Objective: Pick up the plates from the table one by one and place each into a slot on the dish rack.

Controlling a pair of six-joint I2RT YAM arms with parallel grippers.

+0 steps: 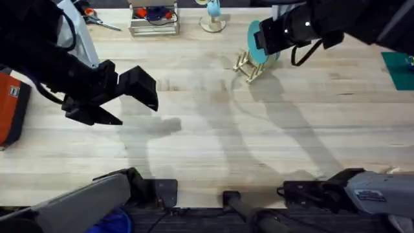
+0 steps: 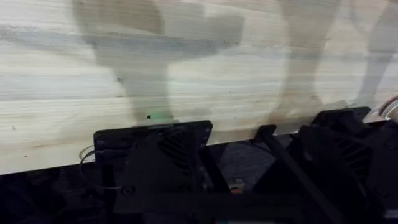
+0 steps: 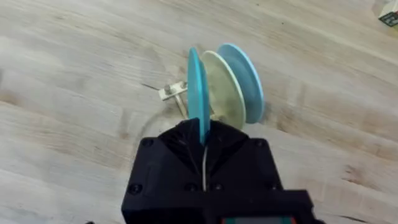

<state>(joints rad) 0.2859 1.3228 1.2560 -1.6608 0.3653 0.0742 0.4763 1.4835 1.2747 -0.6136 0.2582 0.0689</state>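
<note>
The right pincer (image 3: 204,134) was shut tight on the turquoise plate's (image 3: 197,87) edge, holding it upright so it could slide into the dish rack (image 3: 176,94) just beside the cream plate (image 3: 222,87) and light-blue plate (image 3: 245,74) standing there, while the left pincer (image 1: 123,97) hung open and empty far away.

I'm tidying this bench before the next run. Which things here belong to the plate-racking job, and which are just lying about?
Job:
turquoise plate, gripped on edge by the right gripper
cream plate and light-blue plate, standing in the dish rack
left gripper, open, holding nothing

Lying about:
scissors
wooden tray
round stand
green mat
</note>
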